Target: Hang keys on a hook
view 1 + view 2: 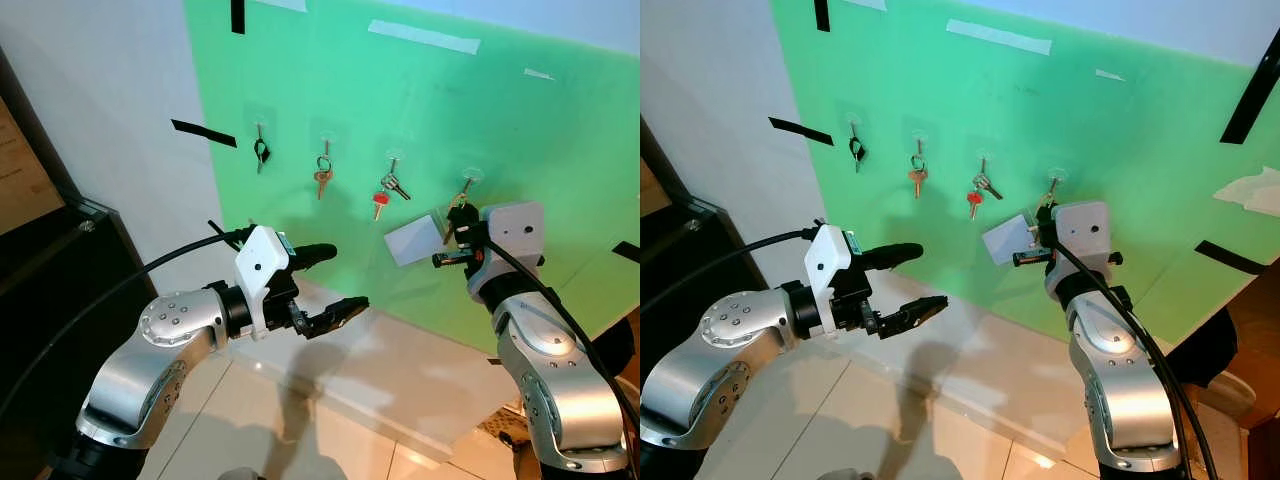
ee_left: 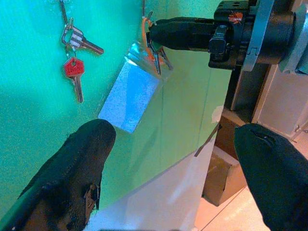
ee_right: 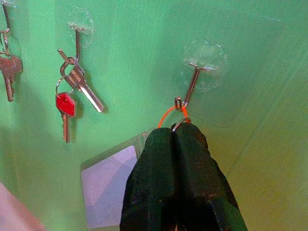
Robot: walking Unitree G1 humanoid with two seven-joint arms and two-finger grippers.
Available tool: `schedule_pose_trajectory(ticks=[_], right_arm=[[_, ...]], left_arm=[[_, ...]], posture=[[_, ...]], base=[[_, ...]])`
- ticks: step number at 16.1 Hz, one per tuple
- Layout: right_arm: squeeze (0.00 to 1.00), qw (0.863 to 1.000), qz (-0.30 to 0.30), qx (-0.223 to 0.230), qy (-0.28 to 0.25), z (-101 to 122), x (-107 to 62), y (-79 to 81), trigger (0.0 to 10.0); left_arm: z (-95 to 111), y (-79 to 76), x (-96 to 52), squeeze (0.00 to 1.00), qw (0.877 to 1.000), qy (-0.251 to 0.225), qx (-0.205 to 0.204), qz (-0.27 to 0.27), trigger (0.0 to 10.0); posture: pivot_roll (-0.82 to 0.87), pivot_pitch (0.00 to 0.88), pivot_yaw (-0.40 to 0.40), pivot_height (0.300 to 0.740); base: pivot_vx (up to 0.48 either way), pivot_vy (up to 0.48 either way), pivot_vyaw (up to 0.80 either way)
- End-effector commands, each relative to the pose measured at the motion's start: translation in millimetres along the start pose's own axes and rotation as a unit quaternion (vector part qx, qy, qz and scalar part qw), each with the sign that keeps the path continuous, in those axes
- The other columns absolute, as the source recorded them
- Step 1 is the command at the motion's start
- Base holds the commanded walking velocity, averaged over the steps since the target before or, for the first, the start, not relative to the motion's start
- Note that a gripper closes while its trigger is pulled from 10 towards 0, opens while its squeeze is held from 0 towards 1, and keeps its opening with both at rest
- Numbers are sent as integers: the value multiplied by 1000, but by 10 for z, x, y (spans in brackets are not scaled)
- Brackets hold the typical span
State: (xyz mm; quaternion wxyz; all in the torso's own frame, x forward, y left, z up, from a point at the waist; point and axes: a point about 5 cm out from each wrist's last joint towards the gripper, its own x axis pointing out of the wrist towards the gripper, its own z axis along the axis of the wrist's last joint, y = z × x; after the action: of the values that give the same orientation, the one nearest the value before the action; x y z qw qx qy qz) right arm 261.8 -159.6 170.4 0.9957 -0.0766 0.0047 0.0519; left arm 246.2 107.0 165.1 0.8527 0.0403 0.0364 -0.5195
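Observation:
A green board (image 1: 520,110) carries a row of clear stick-on hooks. My right gripper (image 3: 176,135) is raised to the rightmost hook (image 3: 193,85) and is shut on the key set. The set's orange ring (image 3: 166,115) lies against the hook's lower bend. Whether the ring is over the hook I cannot tell. The set's white tag (image 1: 413,239) hangs to the left below the fingers. My left gripper (image 1: 350,276) is open and holds nothing. It hovers low in front of the board, well left of that hook.
The other hooks hold a black fob (image 1: 261,152), a copper key (image 1: 323,179) and silver keys with a red one (image 1: 386,192). A dark cabinet (image 1: 50,260) stands at the left. A white ledge (image 1: 400,370) runs under the board.

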Motion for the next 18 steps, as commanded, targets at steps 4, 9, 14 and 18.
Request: schedule_pose_trajectory(ticks=[4, 9, 14, 18], right_arm=[[1000, 1000, 16, 17, 8, -23, -12, 25, 10000], [1000, 999, 19, 37, 26, -145, -107, 55, 10000], [1000, 999, -11, 25, 38, -235, -189, -10, 10000], [1000, 997, -16, 45, 62, -359, -272, -29, 10000]], left_arm=[[106, -2, 34, 75, 1000, -17, 11, -7, 10000], [106, -2, 34, 78, 1000, -21, 9, -6, 10000], [107, 18, 47, 82, 1000, -27, 9, 2, 10000], [-28, 130, -1, 71, 997, -6, 18, 78, 10000]], posture=[[-4, 0, -55, 740], [-8, 0, -54, 740], [-15, 0, -51, 740], [-22, 0, -51, 740]], base=[[0, 0, 0], [0, 0, 0], [0, 0, 0], [0, 0, 0]])
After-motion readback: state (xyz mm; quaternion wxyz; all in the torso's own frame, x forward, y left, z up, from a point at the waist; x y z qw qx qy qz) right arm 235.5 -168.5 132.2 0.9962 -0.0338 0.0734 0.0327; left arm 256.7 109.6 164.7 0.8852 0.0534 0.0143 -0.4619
